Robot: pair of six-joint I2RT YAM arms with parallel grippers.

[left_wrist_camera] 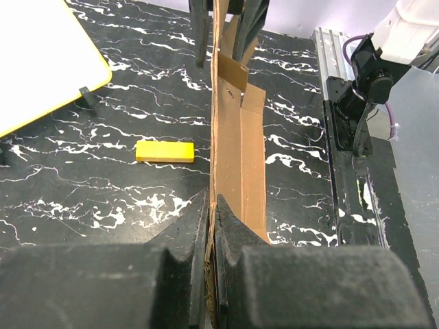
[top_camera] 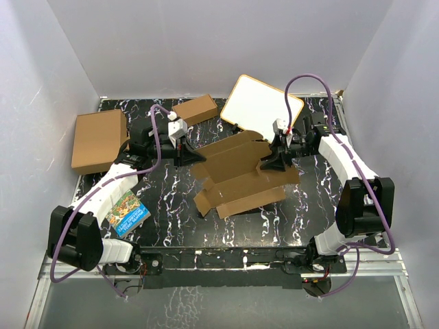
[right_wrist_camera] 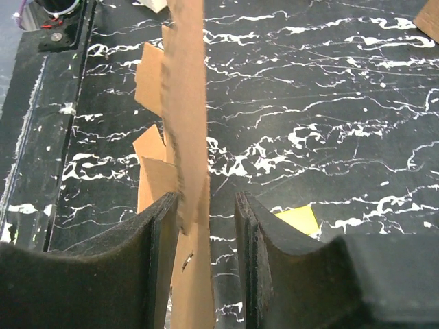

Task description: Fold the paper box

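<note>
the paper box (top_camera: 240, 175) is plain brown corrugated cardboard with no print, one die-cut sheet still spread open, its side flaps and tabs splayed outward. it is held up over the middle of the black marbled desk (top_camera: 164, 219), turned at a slant.

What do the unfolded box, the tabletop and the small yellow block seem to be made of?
The paper box: brown cardboard, matte and unprinted; its cut edge looks thick and ragged in the right wrist view, so likely corrugated. The tabletop: black with white marble-like veins and a slight sheen, possibly printed laminate rather than stone. The yellow block: smooth, uniform colour, perhaps plastic or painted wood.
</note>
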